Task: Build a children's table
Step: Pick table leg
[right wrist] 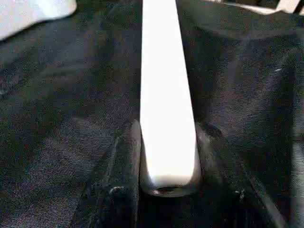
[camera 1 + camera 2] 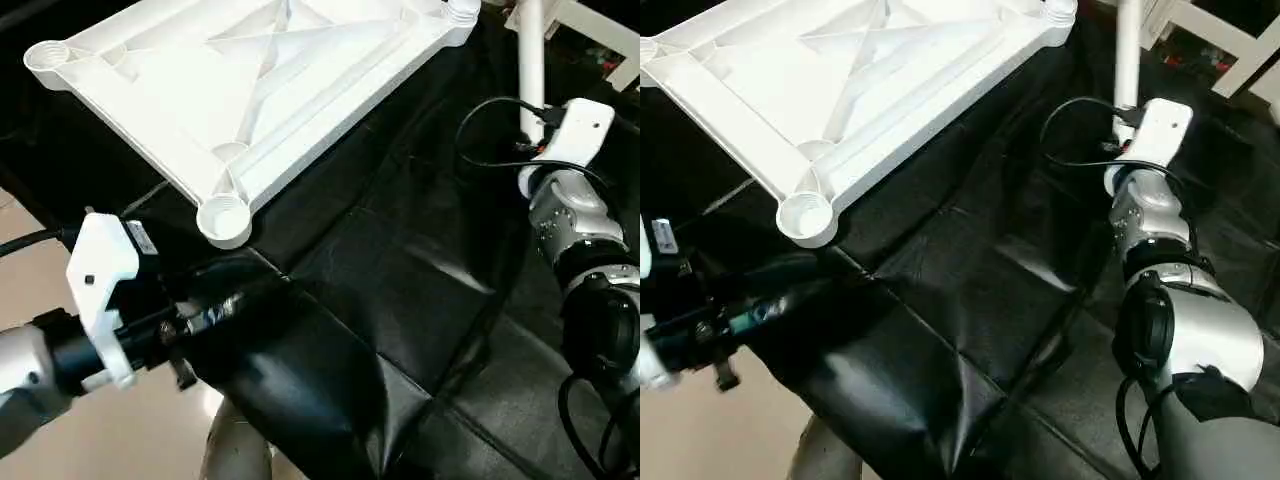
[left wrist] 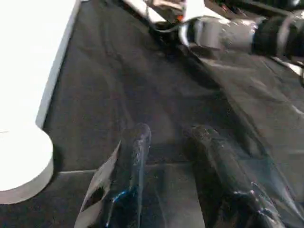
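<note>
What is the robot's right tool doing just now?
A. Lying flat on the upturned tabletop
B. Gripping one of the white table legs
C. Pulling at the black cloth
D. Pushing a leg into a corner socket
B: in the right wrist view the right tool has its two black fingers pressed against either side of a white leg, away from the tabletop.

1 white tabletop [image 2: 250, 80], underside up, 3 round corner sockets in view. 1 white leg [image 1: 166, 95]. 2 pincers: left pincer [image 3: 175, 156], right pincer [image 1: 166, 185]. 1 black cloth [image 2: 400, 290]. More white frame pieces [image 2: 1210, 40] at the far edge, count unclear.
</note>
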